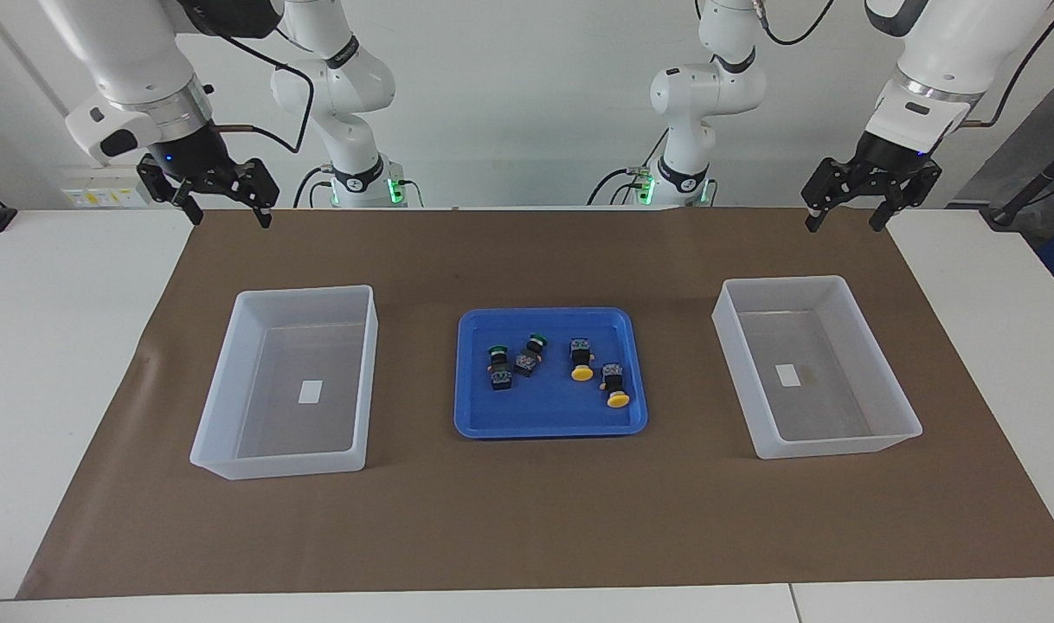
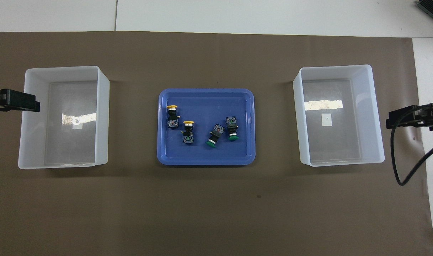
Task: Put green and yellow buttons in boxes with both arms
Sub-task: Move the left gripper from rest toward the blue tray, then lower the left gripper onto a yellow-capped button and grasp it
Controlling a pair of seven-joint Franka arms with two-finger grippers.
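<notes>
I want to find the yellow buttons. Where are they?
Both yellow buttons lie in the blue tray between the two boxes, beside the green buttons, toward the left arm's end of the tray.

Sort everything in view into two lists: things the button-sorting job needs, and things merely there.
Needed: two green buttons, two yellow buttons, two translucent bins, left gripper, right gripper.
Merely there: blue tray, brown mat, table.

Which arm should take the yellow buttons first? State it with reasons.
Left. The yellow buttons lie in the blue tray toward the left arm's end, the green buttons toward the right arm's. The left hand hangs open and empty.
</notes>
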